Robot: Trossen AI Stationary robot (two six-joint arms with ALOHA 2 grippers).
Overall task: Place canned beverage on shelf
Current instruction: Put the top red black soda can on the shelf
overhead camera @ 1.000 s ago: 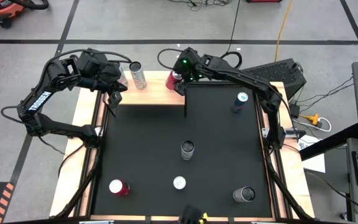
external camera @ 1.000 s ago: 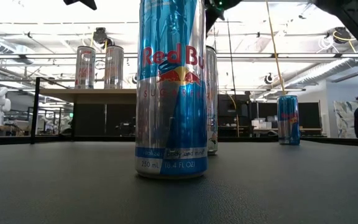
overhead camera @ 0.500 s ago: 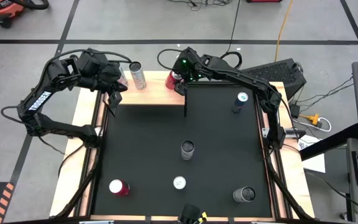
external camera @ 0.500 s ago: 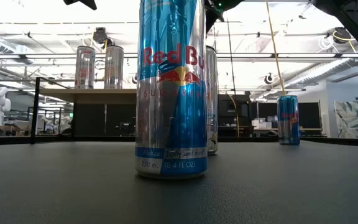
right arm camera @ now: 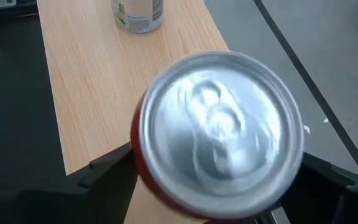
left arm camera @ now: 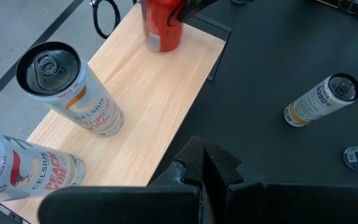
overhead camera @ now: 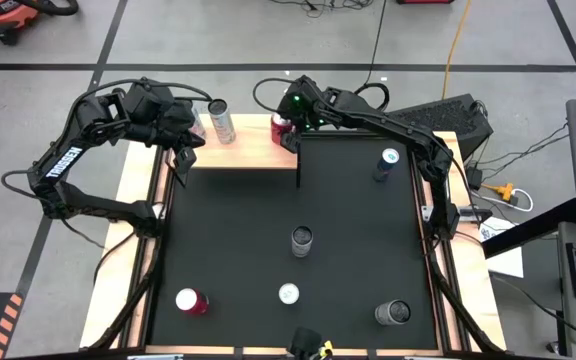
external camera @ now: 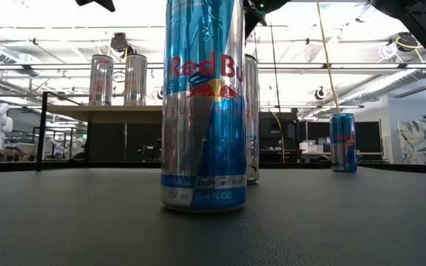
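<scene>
Presently shown, hand outward:
Right hand [overhead camera: 286, 126]: hovering at the shelf's right end, fingers standing wide around the red can [right arm camera: 219, 140]; whether they are gripping or releasing it cannot be told.
Red can: standing upright on the shelf [overhead camera: 248, 150], long axis vertical, lid facing the right wrist view.
Key relation: the can is lying directly between the right fingers, so the right arm is by far the nearer.
Left hand [left arm camera: 197, 165]: waiting at the shelf's left end, fingers pressed together, holding nothing.
Celsius cans [left arm camera: 70, 93]: standing near the shelf's left end.
Surface [overhead camera: 238, 250]: carrying several other cans, well apart.
</scene>
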